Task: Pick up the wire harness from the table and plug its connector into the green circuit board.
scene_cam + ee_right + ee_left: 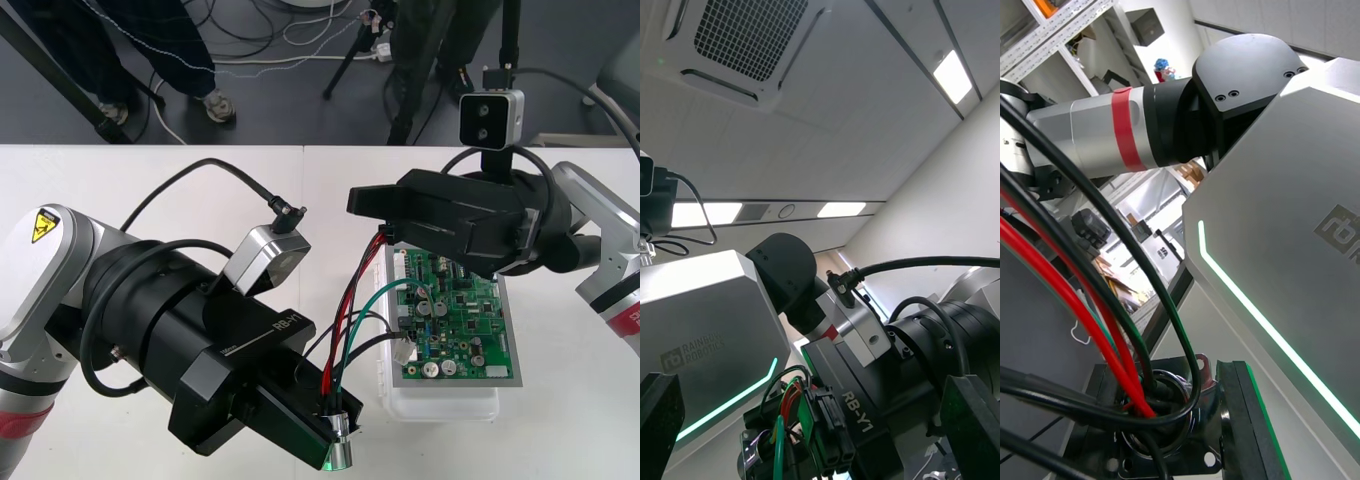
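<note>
My left gripper [338,445] is well above the table near its front edge and is shut on the harness's round metal socket [342,457]. In the left wrist view the socket [1169,409] sits clamped between the black fingers [1244,424]. The red and black wires [345,320] rise from it to the small black plug [385,236], which hangs just left of the green circuit board [455,320]. My right gripper [378,218] hovers over the board's far left corner, right at the plug. Its fingers [659,424] stand far apart, open, with the wires [782,424] between them.
The board rests on a white base [440,405] right of centre. The left gripper's silver camera housing [700,330] stands to the left of the right gripper. Bare table lies at the far left and far right.
</note>
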Robot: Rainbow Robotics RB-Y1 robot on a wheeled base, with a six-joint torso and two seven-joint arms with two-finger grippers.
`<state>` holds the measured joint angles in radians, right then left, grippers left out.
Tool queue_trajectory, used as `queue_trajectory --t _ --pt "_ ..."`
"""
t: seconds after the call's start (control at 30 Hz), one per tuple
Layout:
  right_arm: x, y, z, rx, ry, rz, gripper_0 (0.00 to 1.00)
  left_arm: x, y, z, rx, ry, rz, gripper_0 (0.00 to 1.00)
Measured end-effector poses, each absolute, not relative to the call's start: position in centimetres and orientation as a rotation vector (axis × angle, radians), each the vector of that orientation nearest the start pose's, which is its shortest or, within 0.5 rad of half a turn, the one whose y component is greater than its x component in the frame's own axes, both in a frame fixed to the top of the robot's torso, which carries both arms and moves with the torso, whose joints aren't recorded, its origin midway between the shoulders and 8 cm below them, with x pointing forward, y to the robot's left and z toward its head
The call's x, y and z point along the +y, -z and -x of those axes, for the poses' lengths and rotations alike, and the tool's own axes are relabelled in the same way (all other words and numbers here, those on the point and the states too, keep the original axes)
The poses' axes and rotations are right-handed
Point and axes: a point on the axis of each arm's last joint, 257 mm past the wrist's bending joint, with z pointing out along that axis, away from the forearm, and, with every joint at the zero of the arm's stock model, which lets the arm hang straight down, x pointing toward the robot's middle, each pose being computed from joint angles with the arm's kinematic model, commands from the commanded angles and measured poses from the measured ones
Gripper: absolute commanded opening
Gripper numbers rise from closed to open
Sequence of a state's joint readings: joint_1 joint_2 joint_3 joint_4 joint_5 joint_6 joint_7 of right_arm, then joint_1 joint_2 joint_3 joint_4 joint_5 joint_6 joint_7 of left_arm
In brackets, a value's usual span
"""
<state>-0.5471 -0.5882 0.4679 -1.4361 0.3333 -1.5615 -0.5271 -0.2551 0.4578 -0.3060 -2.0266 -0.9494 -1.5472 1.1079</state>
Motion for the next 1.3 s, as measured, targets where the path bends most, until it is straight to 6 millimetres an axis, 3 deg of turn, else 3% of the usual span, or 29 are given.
queue_trajectory --t 0.13,0.17,0.2,0.23,1.3 --pt "-4.52 -1.7 -28.6 0.93 -2.202 1.047 1.0 -0.56 4.83 -15.71 1.438 2.078 -1.414 0.0" --pt "-4.52 -1.71 -28.6 0.93 -2.203 1.047 0.67 -0.56 4.82 -15.7 1.438 2.079 -1.414 0.0" --pt "-4.52 -1.71 -28.6 0.93 -2.203 1.047 0.46 -0.56 4.81 -15.7 1.438 2.079 -1.414 0.0" --pt "-4.53 -1.71 -28.6 0.93 -2.203 1.047 0.0 -0.56 4.81 -15.7 1.437 2.079 -1.414 0.0" --pt "-5.13 -2.34 -28.74 0.898 -2.234 0.999 0.0 -0.53 4.36 -15.64 1.421 2.084 -1.425 0.0"
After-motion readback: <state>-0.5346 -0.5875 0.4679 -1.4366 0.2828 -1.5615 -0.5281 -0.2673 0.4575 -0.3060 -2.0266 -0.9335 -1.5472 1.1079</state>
